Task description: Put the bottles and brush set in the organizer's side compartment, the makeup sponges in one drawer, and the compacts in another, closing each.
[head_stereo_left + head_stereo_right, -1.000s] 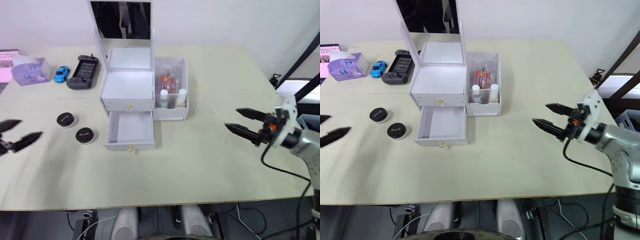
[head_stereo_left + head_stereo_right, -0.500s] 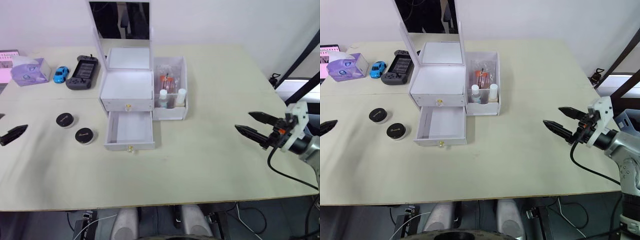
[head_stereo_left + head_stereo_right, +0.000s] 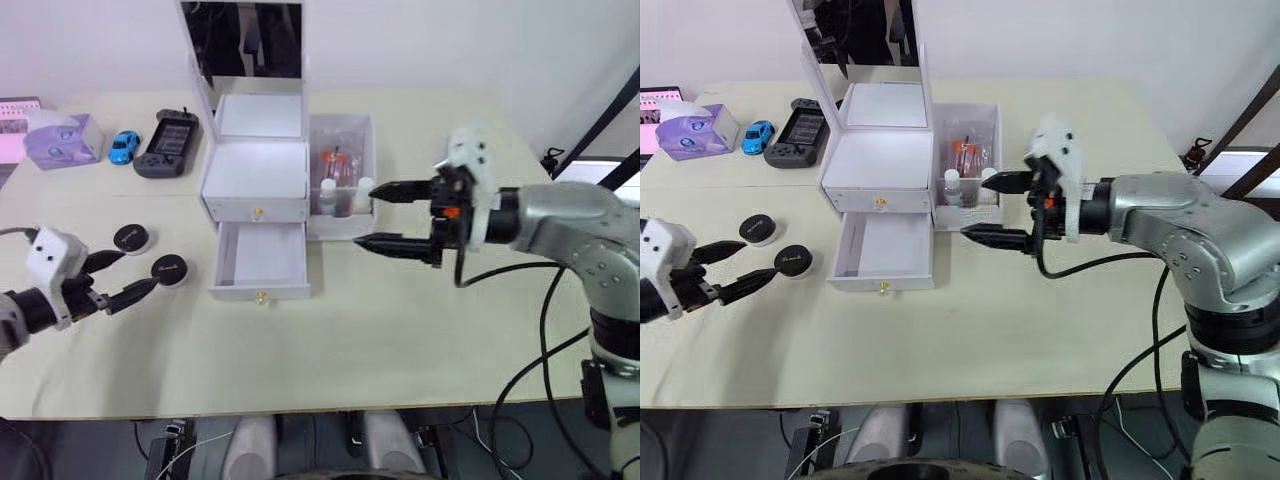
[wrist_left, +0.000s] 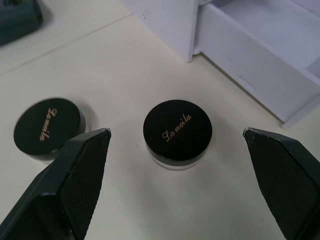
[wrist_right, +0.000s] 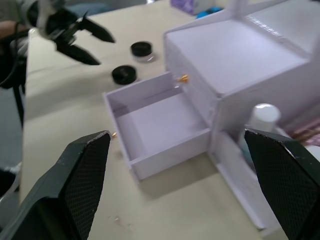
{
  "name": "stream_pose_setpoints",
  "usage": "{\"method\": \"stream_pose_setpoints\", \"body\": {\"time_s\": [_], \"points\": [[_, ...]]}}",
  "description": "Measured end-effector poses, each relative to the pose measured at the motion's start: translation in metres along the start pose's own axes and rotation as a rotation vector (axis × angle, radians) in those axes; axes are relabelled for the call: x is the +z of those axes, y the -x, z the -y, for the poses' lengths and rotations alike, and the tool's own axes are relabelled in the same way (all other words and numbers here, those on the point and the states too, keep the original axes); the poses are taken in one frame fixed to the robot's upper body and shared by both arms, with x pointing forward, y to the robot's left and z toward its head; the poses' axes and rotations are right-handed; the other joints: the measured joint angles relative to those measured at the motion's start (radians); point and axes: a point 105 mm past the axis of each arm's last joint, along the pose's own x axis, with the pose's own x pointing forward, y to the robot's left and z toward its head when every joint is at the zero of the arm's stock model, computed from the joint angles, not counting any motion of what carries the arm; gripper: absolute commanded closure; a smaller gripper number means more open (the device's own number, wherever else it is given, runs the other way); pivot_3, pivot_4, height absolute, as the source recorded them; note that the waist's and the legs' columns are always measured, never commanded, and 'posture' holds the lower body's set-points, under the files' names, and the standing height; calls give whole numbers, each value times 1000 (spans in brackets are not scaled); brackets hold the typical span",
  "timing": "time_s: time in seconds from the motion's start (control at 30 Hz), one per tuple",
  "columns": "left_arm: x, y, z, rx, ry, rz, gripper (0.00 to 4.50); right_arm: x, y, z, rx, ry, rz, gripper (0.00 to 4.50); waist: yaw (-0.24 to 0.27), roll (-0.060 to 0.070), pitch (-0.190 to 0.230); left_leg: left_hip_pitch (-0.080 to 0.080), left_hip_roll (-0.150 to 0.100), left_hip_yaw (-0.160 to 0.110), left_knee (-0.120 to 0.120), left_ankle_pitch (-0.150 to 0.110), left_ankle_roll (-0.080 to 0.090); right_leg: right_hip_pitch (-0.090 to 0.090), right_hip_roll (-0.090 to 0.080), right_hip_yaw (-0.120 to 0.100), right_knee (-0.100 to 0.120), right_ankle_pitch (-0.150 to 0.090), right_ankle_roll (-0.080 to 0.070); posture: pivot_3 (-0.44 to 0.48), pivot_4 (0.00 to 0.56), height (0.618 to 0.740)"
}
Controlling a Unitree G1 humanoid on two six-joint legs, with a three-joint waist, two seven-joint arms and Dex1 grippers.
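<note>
**Reaching for the compacts, lower drawer waiting open**

Judging by how things lie, the side compartment (image 3: 340, 225) of the organizer (image 3: 256, 180) already holds the bottles (image 3: 327, 196) and what looks like the packaged brush set (image 3: 333, 160). The upper drawer (image 3: 256, 210) is shut; whether the sponges lie inside it cannot be seen. The lower drawer (image 3: 260, 260) is pulled out and bare. Both compacts remain on the table (image 3: 400, 330), so that step and the closing of this drawer are left.

The left gripper (image 3: 122, 277) is spread wide and holds nothing. The near compact (image 4: 177, 131) sits straight ahead of it, between the two fingertips' lines and just beyond them; the far compact (image 4: 47, 126) lies beside its outer finger. The open drawer is further ahead past the near compact.

The right gripper (image 3: 375, 217) is also spread wide and empty, its fingertips pointing at the organizer, the upper one close to the side compartment with the bottles, the lower one just off the compartment's front corner.

Against half a second ago, the left gripper has come in from the table's edge to the compacts, and the right gripper has swung from well out at the right side to the organizer. The compacts and drawers lie as they did.
</note>
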Motion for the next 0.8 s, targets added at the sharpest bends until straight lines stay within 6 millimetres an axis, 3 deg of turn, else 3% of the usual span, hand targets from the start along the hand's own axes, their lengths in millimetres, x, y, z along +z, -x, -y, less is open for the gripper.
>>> {"method": "stream_pose_setpoints", "body": {"time_s": [0.27, 0.43, 0.53, 0.6, 0.8], "points": [[-13, -39, 10, 22, 20, -37, 32, -7, -5, 2, -13, 69, -104, 0, 0, -1, -1, 0, -1, 0, 1, 0, 0, 1, 0, 0, 1, 0, 0, 0, 150, 740], [-12, -49, 8, 38, 20, -49, 32, -6, -5, 1, -16, 90, -105, 0, -2, -1, -1, 1, 0, 0, 1, 0, 0, -1, 1, 0, 4, 0, 0, 0, 150, 740], [-18, -53, 11, 26, 12, -78, 827, -7, -4, 1, -23, 89, -105, 0, -2, -1, -1, 1, 0, -1, 2, 0, 0, -1, 1, 0, 6, 0, 0, 0, 150, 740], [-20, -54, 12, 20, 10, -90, 1846, -9, -3, 1, -26, 87, -107, 0, -1, -1, -1, 1, 0, -1, 2, 0, 0, -1, 1, 0, 6, 0, 0, 0, 150, 740], [-20, -53, 8, 17, 0, -110, 1844, -8, -2, 3, -43, 98, -107, 0, -2, -1, -1, 1, 0, -1, 2, 0, 0, -1, 0, 0, 7, 0, 0, 0, 150, 740]]}}
